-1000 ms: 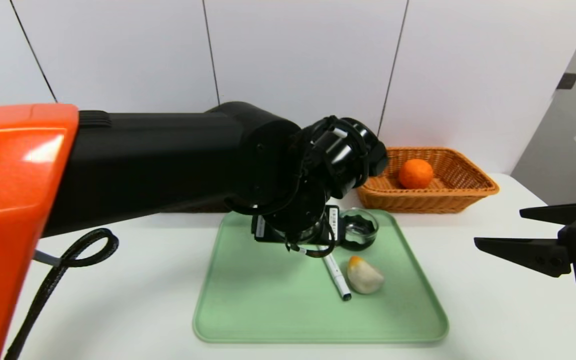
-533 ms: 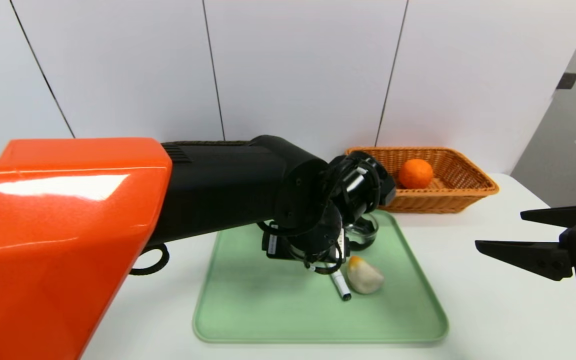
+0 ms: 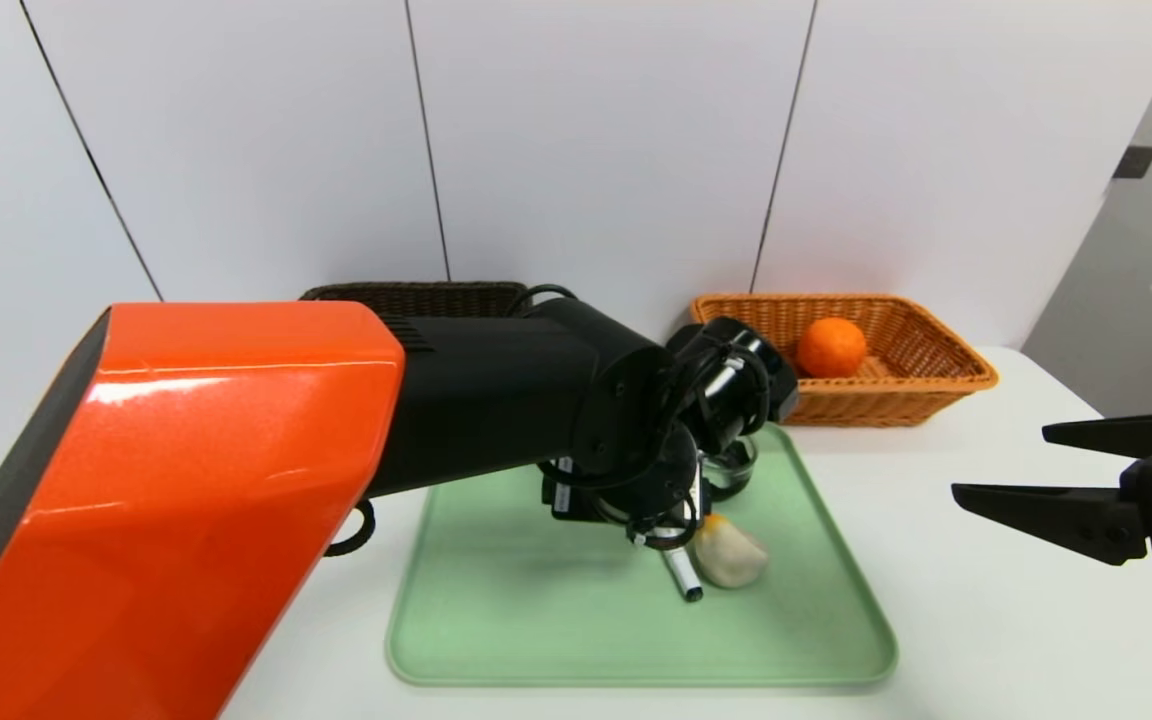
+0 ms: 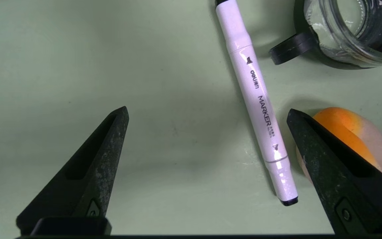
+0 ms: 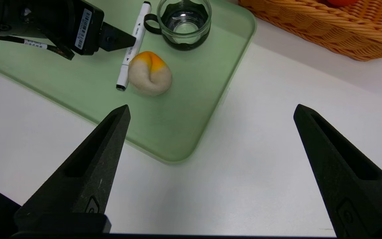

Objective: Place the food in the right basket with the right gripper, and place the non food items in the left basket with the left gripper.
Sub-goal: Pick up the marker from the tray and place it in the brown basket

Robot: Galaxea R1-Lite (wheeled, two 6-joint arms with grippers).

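The white marker (image 4: 256,99) lying on the green tray (image 4: 78,66) carries black print along its barrel: the brand "deli" and, next to it toward the end nearer the bun (image 4: 353,132), the word "MARKER". Smaller characters beside "MARKER" are too tiny to read. A white sticker on the left gripper (image 5: 116,38) is illegible.

Left gripper (image 4: 207,116) lowered toward frame centre over tray (image 3: 536,640); more of marker (image 3: 681,576) now hidden; dark basket (image 3: 416,293) now uncovered.
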